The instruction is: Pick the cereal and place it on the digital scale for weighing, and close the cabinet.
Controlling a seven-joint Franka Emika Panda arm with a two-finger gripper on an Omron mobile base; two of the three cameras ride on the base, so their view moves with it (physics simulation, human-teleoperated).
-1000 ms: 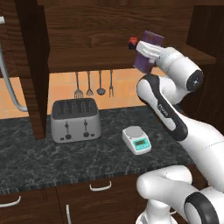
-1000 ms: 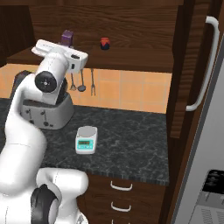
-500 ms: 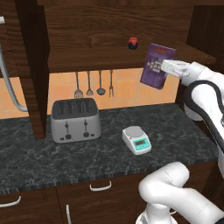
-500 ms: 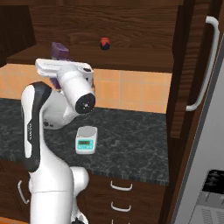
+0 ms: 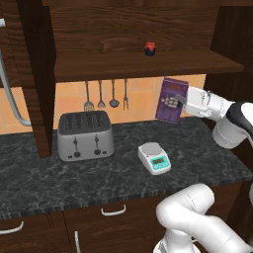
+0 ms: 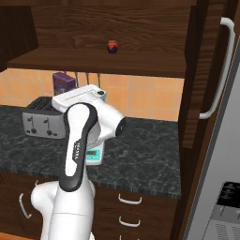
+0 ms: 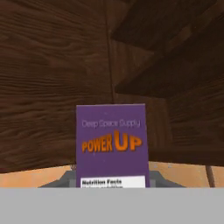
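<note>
Edges and room: the cereal (image 5: 171, 100) is held in mid-air below the front edge of the shelf (image 5: 138, 65), clear of the bench (image 5: 118, 168) and of the wall behind; open air is seen under it down to the bench top
Gripper: the gripper (image 5: 184, 102) is clenched on the cereal from the box's right side in the left base view, the box slightly tilted; in the hand view the purple face (image 7: 112, 144) is seen upright between the finger tips
Scale: the digital scale (image 5: 154, 157) is seen on the bench, lower and a little left of the held box, its round platform bare
Surface: a dark speckled bench top, with drawers (image 5: 112, 211) beneath its front edge
Cabinet: the cabinet (image 6: 206, 70) is seen open, its door with the long silver bar handle (image 6: 220, 70) swung out at the right of the right base view
Around: a silver toaster (image 5: 85, 135) is seen left of the scale, well apart; utensils (image 5: 105, 94) are hung on the orange tiled wall behind; a small red-and-dark jar (image 5: 150, 48) is seen on the shelf, above and left of the box
In the way: in the right base view the arm's own white links (image 6: 84, 131) are seen in front of the scale
</note>
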